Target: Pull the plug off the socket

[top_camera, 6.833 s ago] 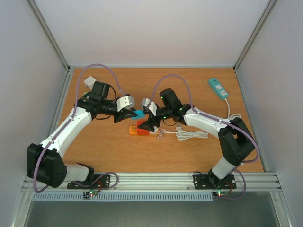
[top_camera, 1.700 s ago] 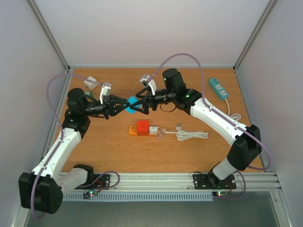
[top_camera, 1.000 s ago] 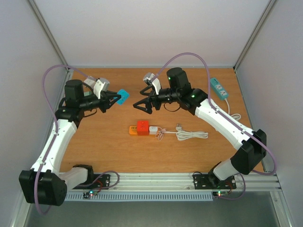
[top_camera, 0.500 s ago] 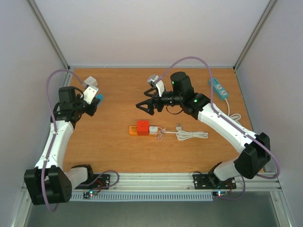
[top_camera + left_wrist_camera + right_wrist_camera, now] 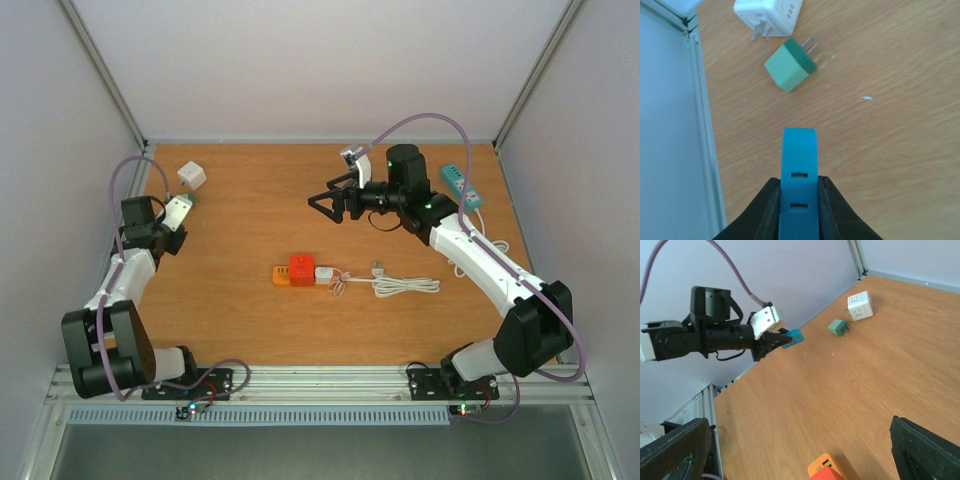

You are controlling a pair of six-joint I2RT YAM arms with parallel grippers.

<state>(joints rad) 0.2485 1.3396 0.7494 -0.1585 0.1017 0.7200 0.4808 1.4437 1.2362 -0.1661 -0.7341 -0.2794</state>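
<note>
Now blue plug (image 5: 799, 155) carried far left of orange socket (image 5: 293, 272), pinched by left gripper (image 5: 799, 200); right gripper (image 5: 325, 205) spread, empty. Pull looks done.

Ahead of our left hand (image 5: 799, 182), clamped on the blue plug (image 5: 799, 150), a green adapter (image 5: 789, 66) and a white cube adapter (image 5: 769, 15) crowd the corner of the table (image 5: 890, 125) by the left rail (image 5: 702, 125). Rightward we see bare wood; mid-table lie the orange socket (image 5: 283, 275) and coiled cable (image 5: 400, 287).
</note>
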